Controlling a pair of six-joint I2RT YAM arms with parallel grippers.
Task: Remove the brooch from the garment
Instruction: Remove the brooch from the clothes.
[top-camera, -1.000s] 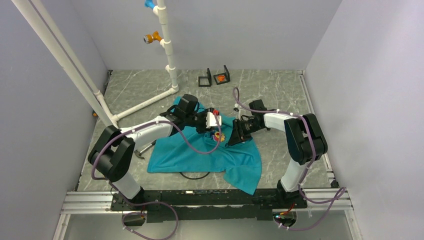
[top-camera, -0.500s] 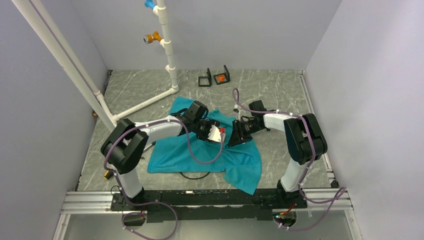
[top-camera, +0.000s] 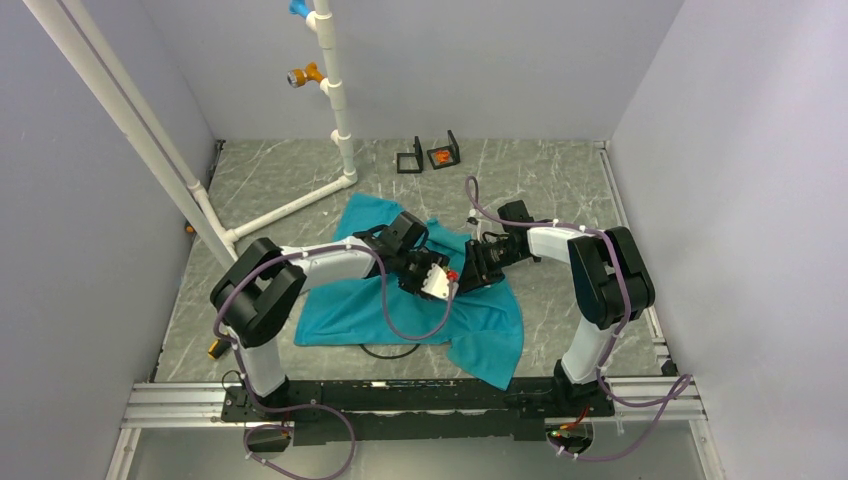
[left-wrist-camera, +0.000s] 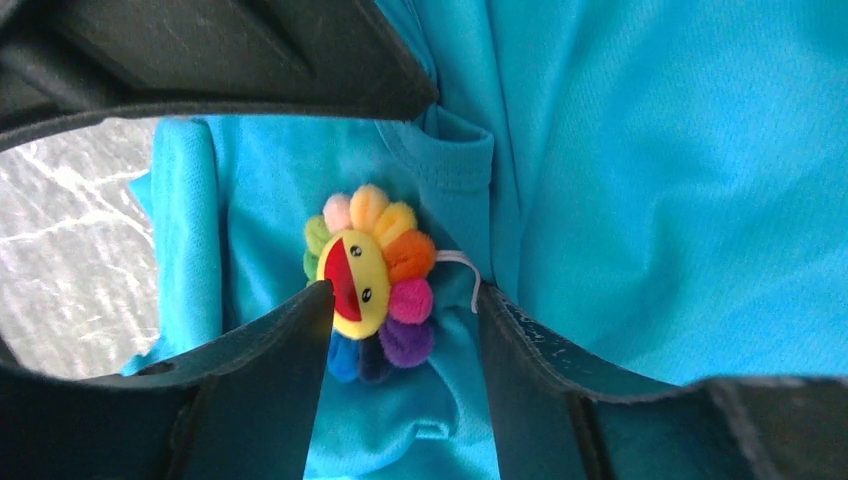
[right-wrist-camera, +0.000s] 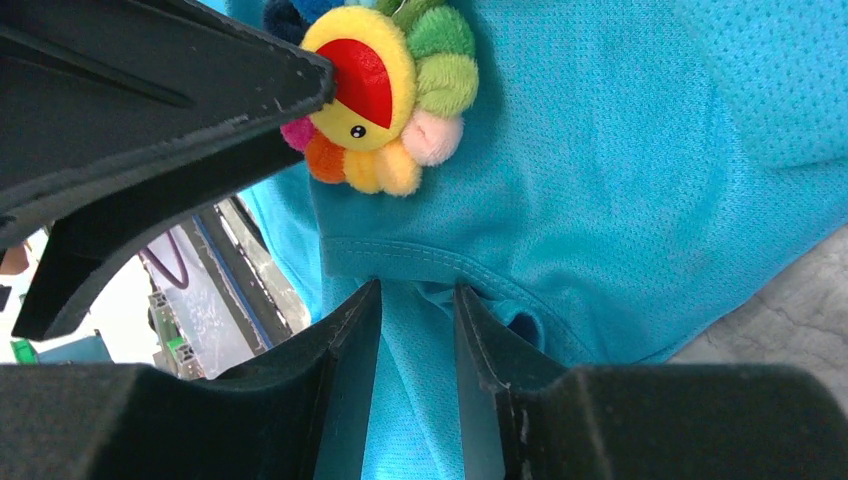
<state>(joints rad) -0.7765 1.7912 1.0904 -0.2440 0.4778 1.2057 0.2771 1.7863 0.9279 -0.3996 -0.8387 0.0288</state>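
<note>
Nearest the arm bases, the near hem of the teal-blue cloth T-shirt (top-camera: 350, 310) lies crumpled on the grey marbled tabletop (top-camera: 560, 180). A thin black cable loop (top-camera: 390, 352) shows from under its edge, and bare stone lies to either side. A little farther in, over the middle of the shirt, both arms meet at the neckline. The small plush rainbow-petalled flower brooch (left-wrist-camera: 370, 285), with its yellow smiling face, sits on the cloth just below the collar seam, attached as far as can be judged. The left pincer (left-wrist-camera: 403, 293) stands open astride it, one fingertip touching the yellow face and the other apart from the petals, beside a pale thread loop (left-wrist-camera: 462, 270). The right pincer (right-wrist-camera: 417, 287) is narrow, with a fold of the collar in its gap, but still part open, not yet pinching the T-shirt just beside the flower. The step in hand looks like the grasp itself, with removal not yet begun. The next move calls for closing the left fingers squarely on the plush without catching cloth, then drawing away from the collar. The fastening is hidden, so the best direction of pull is uncertain. The two pincers nearly touch and leave little room between them, while the space above looks free. Farther back, a white plastic pipe frame (top-camera: 335, 90) and two small black stands (top-camera: 410, 160) sit toward the far edge, well apart from the work.
</note>
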